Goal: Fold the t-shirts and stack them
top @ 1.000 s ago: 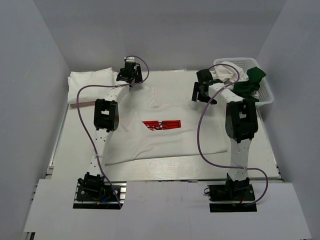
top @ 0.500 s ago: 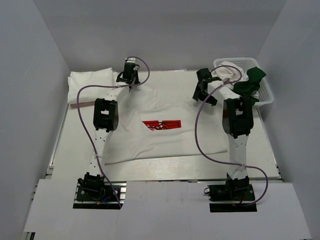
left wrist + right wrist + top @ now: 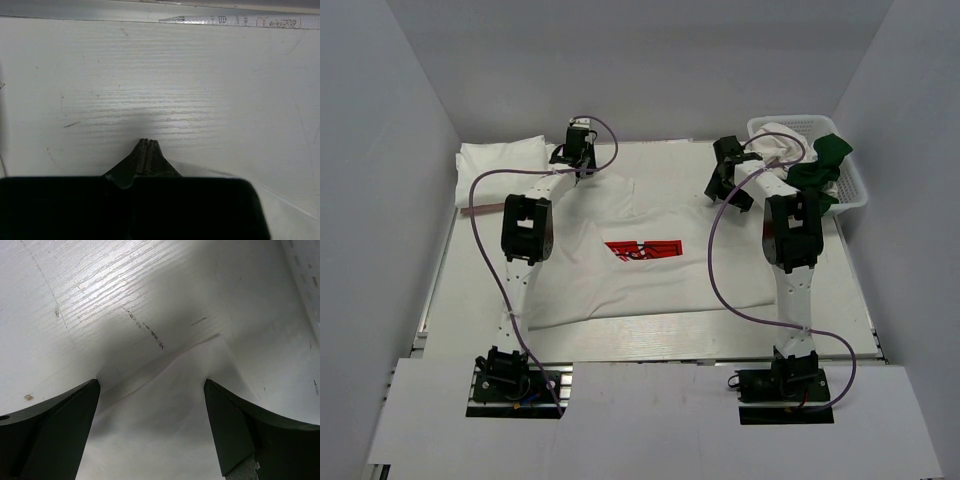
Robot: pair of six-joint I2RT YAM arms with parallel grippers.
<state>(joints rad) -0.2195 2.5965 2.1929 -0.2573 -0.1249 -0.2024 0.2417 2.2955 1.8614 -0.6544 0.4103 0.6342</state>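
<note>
Left gripper point(image 3: 146, 143) closed, right gripper point(image 3: 151, 384) spread (wrist views only)

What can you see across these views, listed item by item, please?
printed t-shirt: one, white with a red square print, spread flat mid-table.
folded cloth: one pile, white, far left corner.
basket: one, white lattice, far right corner.
white cloth: one heap, white, in the basket.
green t-shirt: one, dark green, draped over the basket.
marked tube: one, clear, table's far edge.
table: one, white.
left gripper: black, shut, by the shirt's far left shoulder.
right gripper: black, open, over the shirt's far right sleeve.
</note>
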